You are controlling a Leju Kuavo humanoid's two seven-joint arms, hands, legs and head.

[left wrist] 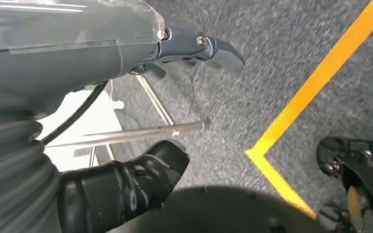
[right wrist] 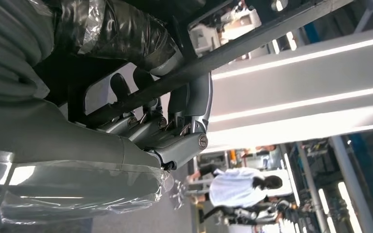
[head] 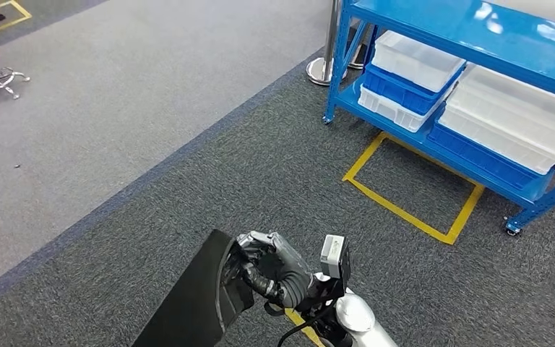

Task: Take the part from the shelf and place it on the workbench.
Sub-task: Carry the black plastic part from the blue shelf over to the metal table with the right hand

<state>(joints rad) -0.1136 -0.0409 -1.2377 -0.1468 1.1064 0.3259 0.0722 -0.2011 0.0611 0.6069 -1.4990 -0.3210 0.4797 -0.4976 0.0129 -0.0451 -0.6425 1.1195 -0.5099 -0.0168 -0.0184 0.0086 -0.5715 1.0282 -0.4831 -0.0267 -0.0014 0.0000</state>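
The part (head: 191,303) is a flat black panel, low in the middle of the head view. My right hand (head: 274,269) grips its upper edge, fingers curled over it and thumb behind. In the right wrist view the same hand (right wrist: 175,131) wraps its fingers around the part's dark edge (right wrist: 252,41). My left hand (left wrist: 194,46) hangs over the grey carpet with its fingers apart and nothing between them. The blue shelf (head: 470,25) stands at the upper right, apart from both hands.
White and blue bins (head: 412,69) sit on the shelf's lower level. A yellow tape rectangle (head: 412,213) marks the carpet in front of it. A stanchion base (head: 321,70) stands by the shelf's left post. A person in a white top (right wrist: 238,190) is in the background.
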